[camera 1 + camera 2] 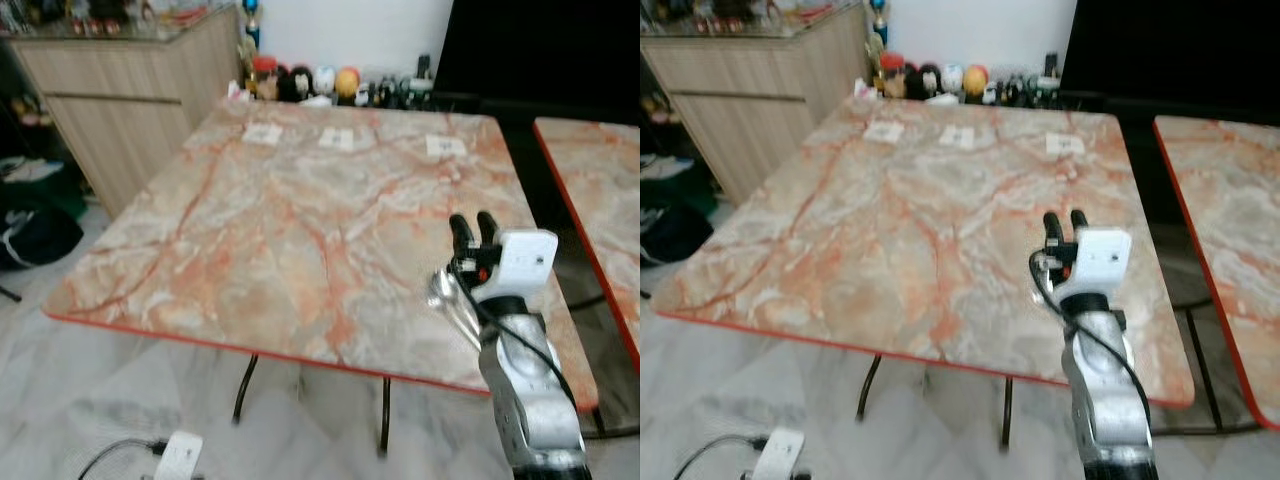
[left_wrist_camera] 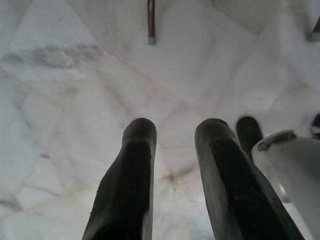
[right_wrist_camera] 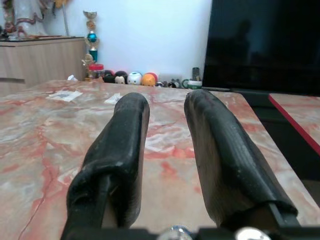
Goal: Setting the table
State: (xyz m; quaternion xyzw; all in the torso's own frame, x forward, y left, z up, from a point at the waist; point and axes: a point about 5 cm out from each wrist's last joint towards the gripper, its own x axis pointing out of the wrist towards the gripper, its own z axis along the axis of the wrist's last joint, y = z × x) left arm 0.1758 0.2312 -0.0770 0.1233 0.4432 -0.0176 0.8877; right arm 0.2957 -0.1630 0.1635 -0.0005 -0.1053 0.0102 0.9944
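A marble table [image 1: 300,230] with pink veins and a red edge stands before me. Three small white paper slips [image 1: 337,138] lie in a row near its far side. My right gripper [image 1: 473,222] is raised over the table's front right part, pointing toward the far edge. In the right wrist view its fingers [image 3: 125,135] stand a little apart, with nothing between them. My left gripper [image 2: 176,125] hangs low over the white marble floor, open and holding nothing.
A second marble table [image 1: 600,190] stands to the right across a narrow gap. A wooden cabinet [image 1: 120,90] is at the left, and small figurines [image 1: 320,82] line the wall behind. A black screen [image 1: 540,50] and a dark bag [image 1: 35,235] are around.
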